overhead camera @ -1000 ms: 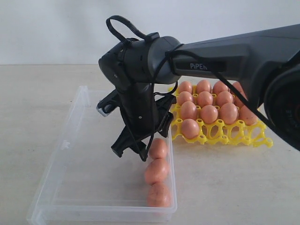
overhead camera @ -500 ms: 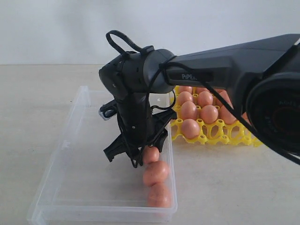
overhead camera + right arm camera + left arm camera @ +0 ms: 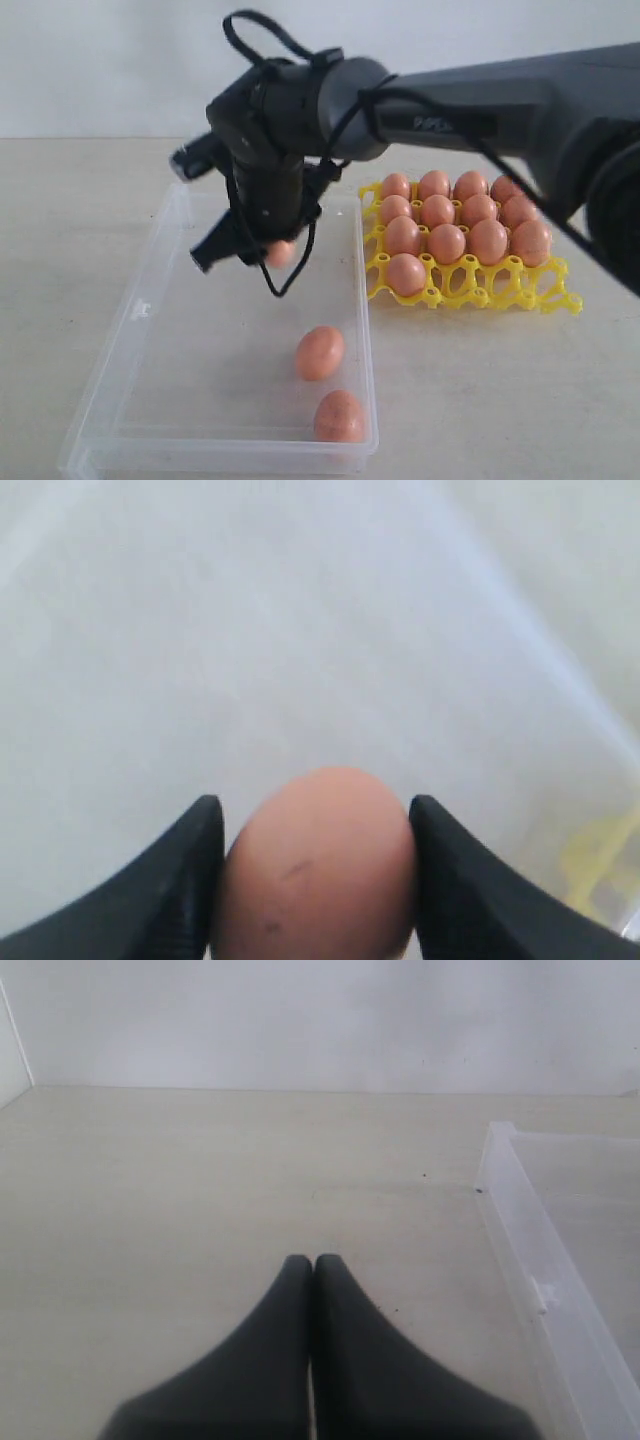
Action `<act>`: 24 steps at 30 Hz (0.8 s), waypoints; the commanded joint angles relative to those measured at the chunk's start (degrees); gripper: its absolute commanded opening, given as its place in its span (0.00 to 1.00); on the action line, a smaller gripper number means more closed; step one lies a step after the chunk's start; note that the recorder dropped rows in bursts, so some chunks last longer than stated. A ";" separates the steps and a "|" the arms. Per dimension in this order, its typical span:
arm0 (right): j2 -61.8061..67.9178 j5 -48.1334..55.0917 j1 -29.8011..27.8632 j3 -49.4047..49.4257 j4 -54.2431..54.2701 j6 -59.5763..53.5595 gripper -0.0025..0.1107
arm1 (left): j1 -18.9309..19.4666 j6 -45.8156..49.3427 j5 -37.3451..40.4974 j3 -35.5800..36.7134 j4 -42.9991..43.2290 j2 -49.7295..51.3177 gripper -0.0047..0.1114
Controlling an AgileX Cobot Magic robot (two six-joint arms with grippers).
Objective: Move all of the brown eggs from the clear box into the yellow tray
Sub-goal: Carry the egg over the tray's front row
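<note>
My right gripper [image 3: 268, 262] hangs above the middle of the clear box [image 3: 130, 312], shut on a brown egg [image 3: 281, 253]. In the right wrist view that egg [image 3: 315, 870] fills the gap of the right gripper [image 3: 315, 802], with both black fingers against its sides. Two more brown eggs [image 3: 319, 352] [image 3: 339, 416] lie in the box near its right wall. The yellow tray [image 3: 500, 295] stands right of the box with several brown eggs [image 3: 446, 242] in its cups. My left gripper [image 3: 312, 1260] is shut and empty over the table beside the clear box's rim [image 3: 530, 1260].
The right arm [image 3: 480, 120] stretches from the right across and above the tray. A pale wooden table [image 3: 480, 400] carries everything, with a white wall behind it. A corner of the yellow tray [image 3: 600, 865] shows blurred through the box wall in the right wrist view.
The right gripper closed on the farthest of three eggs lined along the box's right wall and lifted it up and leftward. Two eggs stay in the box. The left gripper has not changed.
</note>
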 commanded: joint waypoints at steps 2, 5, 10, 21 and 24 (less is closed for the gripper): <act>-7.93 -27.56 0.01 8.19 -0.28 5.99 0.03 | -0.11 0.02 -0.15 0.17 0.24 -0.03 0.00; -14.50 -50.29 0.01 21.52 0.46 12.32 0.03 | -0.11 0.02 -0.15 0.17 0.24 -0.03 0.00; -27.53 -83.75 -2.76 47.88 6.22 5.71 0.03 | -0.11 0.02 -0.15 0.17 0.24 -0.03 0.00; -41.27 -107.41 -51.40 57.53 -61.59 49.48 0.02 | -0.11 0.02 -0.15 0.17 0.24 -0.03 0.00; -40.64 -106.34 -52.50 61.71 -67.38 48.79 0.02 | -0.11 0.02 -0.15 0.17 0.24 -0.03 0.00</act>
